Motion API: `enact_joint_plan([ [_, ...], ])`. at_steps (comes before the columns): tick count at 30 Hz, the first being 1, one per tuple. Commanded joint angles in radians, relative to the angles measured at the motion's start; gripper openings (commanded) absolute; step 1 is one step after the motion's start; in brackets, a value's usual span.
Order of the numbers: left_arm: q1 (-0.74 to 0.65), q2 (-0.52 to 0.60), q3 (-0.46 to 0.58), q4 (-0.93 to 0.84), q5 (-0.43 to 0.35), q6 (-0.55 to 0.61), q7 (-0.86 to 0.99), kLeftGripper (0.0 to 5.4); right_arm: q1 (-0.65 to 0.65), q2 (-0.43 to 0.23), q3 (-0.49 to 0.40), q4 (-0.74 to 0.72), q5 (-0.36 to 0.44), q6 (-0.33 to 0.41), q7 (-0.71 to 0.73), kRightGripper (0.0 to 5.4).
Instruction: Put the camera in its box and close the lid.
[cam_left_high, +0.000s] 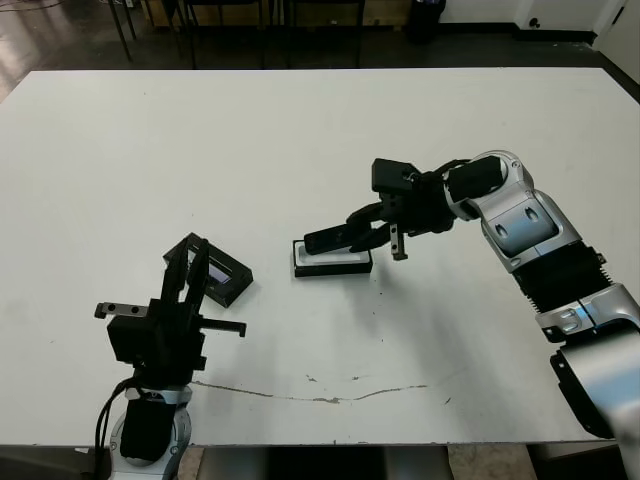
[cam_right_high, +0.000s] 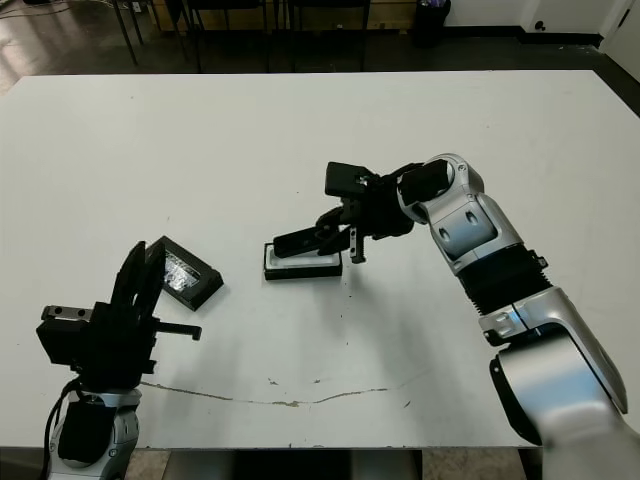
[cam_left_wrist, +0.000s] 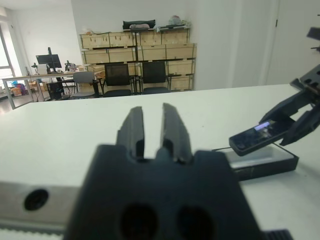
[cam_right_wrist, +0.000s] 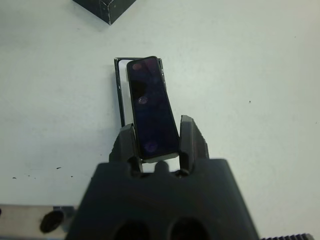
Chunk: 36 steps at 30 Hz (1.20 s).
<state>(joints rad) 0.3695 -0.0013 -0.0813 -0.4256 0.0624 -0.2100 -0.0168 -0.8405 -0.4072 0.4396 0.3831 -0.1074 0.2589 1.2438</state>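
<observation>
Camera (cam_right_wrist: 151, 115) sat pinched between the two black fingers (cam_right_wrist: 192, 141) of the right gripper (cam_left_high: 362, 226), held by one end and tilted, its free end lower and pointing left. It hung just above the box (cam_left_high: 333, 260), a shallow black tray with a white inside that lay flat near the middle of the white table (cam_left_high: 320, 140). From the right wrist view the bar lay along the tray's length, covering most of the white lining, though a strip of it still showed beside the bar; from the left wrist view the bar was clearly raised off the tray. The lid (cam_right_high: 184, 274) lay to the left of the box, well apart from it, turned at an angle. The left gripper (cam_left_high: 190, 275) hovered just beside the lid on its near side, fingers (cam_left_wrist: 131, 132) drawn close with only a narrow gap, holding nothing.
</observation>
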Motion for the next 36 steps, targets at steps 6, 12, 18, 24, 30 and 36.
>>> enact_joint_plan([
  [6, 0.024, 0.0, -0.002, 0.016, -0.007, 0.007, 0.003, 0.0, 0.007, 0.001, 0.019, 0.007, -0.03, 0.026, -0.024, 0.1],
  [12, 0.025, -0.004, -0.002, 0.014, -0.005, 0.015, 0.006, 0.0, 0.014, 0.001, 0.033, 0.008, -0.049, 0.015, -0.035, 0.1],
  [18, 0.024, -0.003, -0.003, 0.016, -0.009, 0.013, 0.004, 0.0, 0.031, -0.004, 0.047, -0.018, -0.069, 0.003, -0.046, 0.1],
  [24, 0.022, 0.0, -0.003, 0.018, -0.003, 0.007, 0.004, 0.0, 0.035, -0.005, 0.053, -0.042, -0.071, 0.021, -0.042, 0.1],
  [30, 0.021, -0.003, -0.005, 0.02, -0.008, 0.006, 0.003, 0.0, 0.031, -0.004, 0.052, -0.033, -0.058, 0.021, -0.025, 0.1],
  [36, 0.025, -0.006, -0.008, 0.015, -0.013, 0.015, 0.004, 0.0, 0.025, -0.006, 0.053, -0.029, -0.06, 0.02, -0.021, 0.1],
])
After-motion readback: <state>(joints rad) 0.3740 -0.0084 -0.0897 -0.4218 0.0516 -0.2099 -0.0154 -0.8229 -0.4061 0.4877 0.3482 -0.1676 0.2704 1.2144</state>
